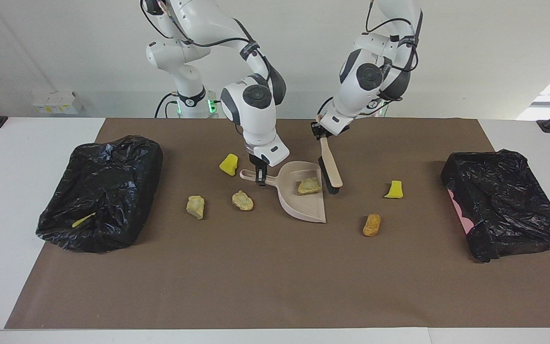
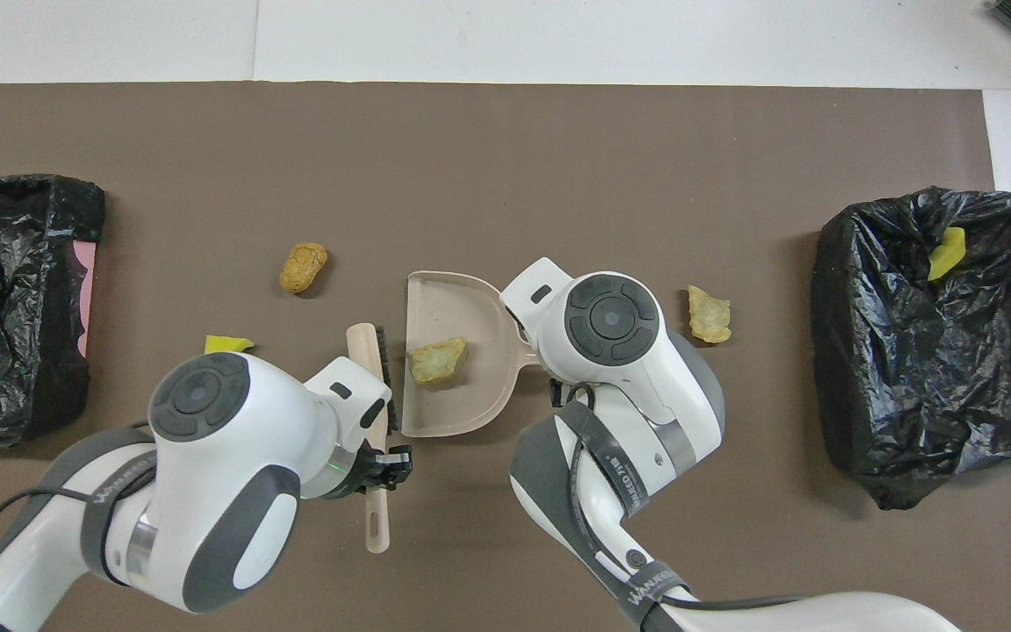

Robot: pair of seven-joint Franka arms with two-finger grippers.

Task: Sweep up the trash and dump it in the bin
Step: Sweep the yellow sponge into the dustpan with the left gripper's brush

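Both pincers are clamped: right pincer [image 1: 260,177] on the dustpan [image 1: 303,203] handle, left pincer [image 1: 321,134] on the brush [image 1: 331,167].

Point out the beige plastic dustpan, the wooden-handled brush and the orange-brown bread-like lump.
Beige plastic dustpan [image 1: 309,206]: facing view, bare pan floor.
Wooden-handled brush [image 1: 331,167]: facing view, mid handle.
Orange-brown bread-like lump [image 1: 372,224]: facing view, its middle.
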